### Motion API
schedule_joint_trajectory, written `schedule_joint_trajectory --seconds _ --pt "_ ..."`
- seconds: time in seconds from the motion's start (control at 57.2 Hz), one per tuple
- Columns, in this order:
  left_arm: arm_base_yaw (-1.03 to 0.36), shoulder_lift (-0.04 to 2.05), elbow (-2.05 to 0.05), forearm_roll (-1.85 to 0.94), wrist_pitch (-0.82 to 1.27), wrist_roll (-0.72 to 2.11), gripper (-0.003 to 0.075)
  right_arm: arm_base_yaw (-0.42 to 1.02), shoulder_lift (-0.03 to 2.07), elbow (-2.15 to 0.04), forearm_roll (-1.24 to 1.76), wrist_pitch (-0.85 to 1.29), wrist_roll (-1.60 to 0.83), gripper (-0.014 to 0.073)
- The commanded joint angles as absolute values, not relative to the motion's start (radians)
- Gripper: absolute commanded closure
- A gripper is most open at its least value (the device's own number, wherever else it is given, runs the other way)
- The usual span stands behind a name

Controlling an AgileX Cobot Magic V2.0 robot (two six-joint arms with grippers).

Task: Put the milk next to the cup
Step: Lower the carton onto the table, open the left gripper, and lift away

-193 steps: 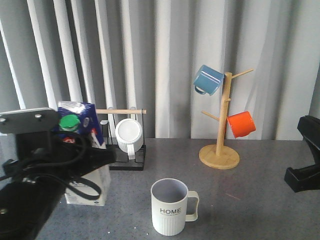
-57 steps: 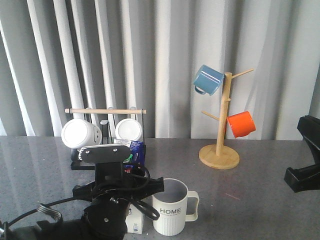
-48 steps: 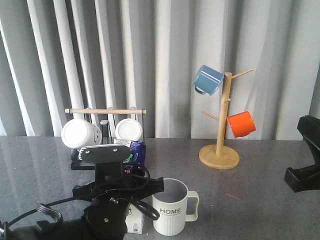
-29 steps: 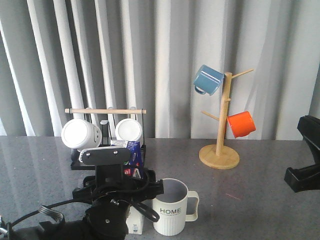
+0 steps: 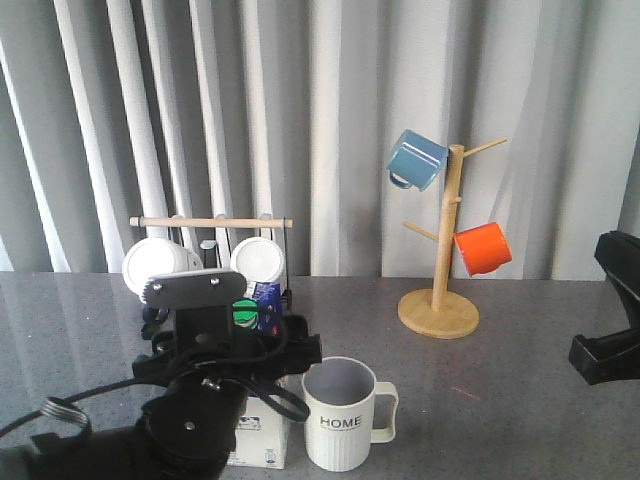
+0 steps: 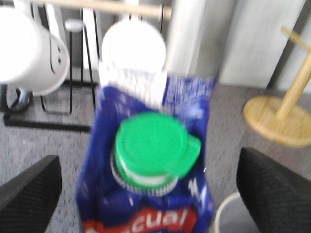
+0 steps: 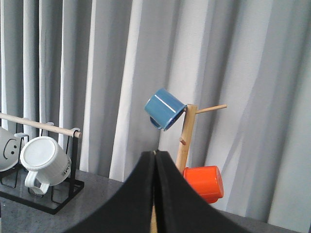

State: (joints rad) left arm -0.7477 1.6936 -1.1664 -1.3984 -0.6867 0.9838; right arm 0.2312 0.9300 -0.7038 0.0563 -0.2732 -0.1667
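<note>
The cup point(image 5: 344, 414) carries "HOME" in dark letters on its ribbed cream side. On the milk point(image 6: 151, 160), the left wrist view catches the upper part of a red label reading "...cual" under the green cap point(image 6: 154, 150); the rest is blurred.

The milk point(image 5: 258, 425) stands on the grey table point(image 5: 500, 400) just left of the cup, close beside it, though the front view does not show whether they touch. The left gripper point(image 6: 146, 191) has its two black fingers point(image 6: 29, 194) spread wide on either side of the carton, clear of its sides, holding nothing. From the front, the left arm hides most of the carton; only the cap, a blue strip and the white base show.

Right of the cup the tabletop lies open up to the wooden mug tree point(image 5: 442, 250) with its blue mug point(image 5: 415, 160) and orange mug point(image 5: 482, 248). Behind stands a black rack point(image 5: 215, 260) with white mugs point(image 5: 258, 262).

The right gripper point(image 7: 155, 194) has its fingers pressed together, holding nothing, parked at the table's right edge.
</note>
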Motion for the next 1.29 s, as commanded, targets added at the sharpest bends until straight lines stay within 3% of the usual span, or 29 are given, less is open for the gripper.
schedule_joint_trajectory --seconds 0.0,0.087,0.192,0.262,0.367,0.402,0.805,0.962,1.137,1.277 --pt "-0.751 1.575 -1.194 -1.323 -0.721 0.984 0.0029 0.224 0.922 -0.737 0.049 -0.344 -0.167 0.0602" --pt "-0.751 1.519 -1.194 -1.288 -0.718 0.984 0.0066 0.224 0.922 -0.737 0.049 -0.344 -0.167 0.0602" --pt "-0.751 1.458 -1.194 -1.228 -0.691 0.984 0.0184 0.224 0.922 -0.737 0.049 -0.344 -0.167 0.0602" --pt "-0.751 1.424 -1.194 -1.206 -0.67 0.984 0.0327 0.224 0.922 -0.737 0.049 -0.344 -0.167 0.0602" --pt "-0.751 1.378 -1.194 -1.193 -0.618 0.984 0.0671 0.224 0.922 -0.737 0.049 -0.344 -0.167 0.0602" --pt "-0.751 1.367 -1.194 -1.19 -0.606 0.987 0.073 0.224 0.922 -0.737 0.049 -0.344 -0.167 0.0602" --pt "-0.751 1.352 -1.194 -1.192 -0.607 0.987 0.0728 0.224 0.922 -0.737 0.049 -0.344 -0.167 0.0602" --pt "-0.751 1.344 -1.208 -1.147 -0.593 0.838 0.0728 0.224 0.922 -0.737 0.049 -0.344 -0.167 0.0602" --pt "-0.762 1.33 -1.283 -0.879 -0.342 0.534 0.0728 0.224 0.922 -0.737 0.049 -0.344 -0.167 0.0602" --pt "-0.811 1.298 -1.263 -0.609 -0.179 0.448 0.0728 0.224 0.922 -0.737 0.049 -0.344 -0.167 0.0602"
